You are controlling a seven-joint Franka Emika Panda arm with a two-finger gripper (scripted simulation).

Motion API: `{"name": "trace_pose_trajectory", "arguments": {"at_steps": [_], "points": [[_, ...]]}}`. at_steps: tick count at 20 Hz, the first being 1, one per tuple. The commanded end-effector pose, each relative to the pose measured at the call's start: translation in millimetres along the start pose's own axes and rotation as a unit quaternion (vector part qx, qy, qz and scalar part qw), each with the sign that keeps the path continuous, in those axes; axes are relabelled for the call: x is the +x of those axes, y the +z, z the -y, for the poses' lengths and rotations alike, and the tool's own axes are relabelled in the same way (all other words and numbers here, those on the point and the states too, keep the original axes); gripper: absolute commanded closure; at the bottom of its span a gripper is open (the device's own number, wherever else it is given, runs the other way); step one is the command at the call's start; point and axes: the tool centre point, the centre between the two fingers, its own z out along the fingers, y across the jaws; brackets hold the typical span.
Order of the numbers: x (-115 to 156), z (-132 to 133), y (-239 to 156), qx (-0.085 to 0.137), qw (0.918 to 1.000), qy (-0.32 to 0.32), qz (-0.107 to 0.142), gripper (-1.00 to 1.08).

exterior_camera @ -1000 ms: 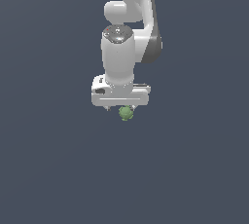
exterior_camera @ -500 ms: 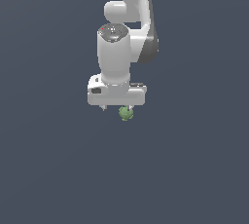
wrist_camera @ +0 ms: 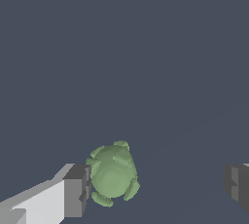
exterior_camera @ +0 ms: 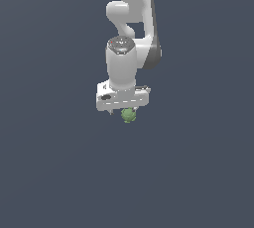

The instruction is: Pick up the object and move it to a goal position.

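Note:
The object [exterior_camera: 129,115] is a small, bumpy green lump resting on the dark floor, just under the white hand in the exterior view. In the wrist view the object [wrist_camera: 113,173] lies between my two fingers, right beside one dark finger pad [wrist_camera: 76,191]. The other finger [wrist_camera: 237,183] stands far off across a wide gap. My gripper [wrist_camera: 156,186] is open and holds nothing. Seen from outside, the gripper [exterior_camera: 123,112] hangs straight down over the lump, and the hand hides all but its fingertips.
A plain dark blue-grey floor [exterior_camera: 59,172] surrounds the lump on all sides. No other objects, walls or edges show in either view.
The hand has come down closer to the floor around the lump, after a small sideways shift. The green lump has stayed where it was.

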Motion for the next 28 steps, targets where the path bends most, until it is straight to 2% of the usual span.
{"name": "trace_pose_trajectory", "arguments": {"at_steps": [1,7,13,22,28], "points": [[-10.6,7.2,14.1,0.002,0.9995,-0.032,0.005,-0.92],[-35.6,23.4,43.0,0.007,0.9946,-0.103,0.015,-0.92],[-51.0,33.1,58.4,0.011,0.9894,-0.143,0.021,-0.92],[-54.6,35.0,64.7,0.012,0.9882,-0.151,0.022,-0.92],[-56.9,36.1,88.3,0.012,0.988,-0.152,0.022,-0.92]]}}
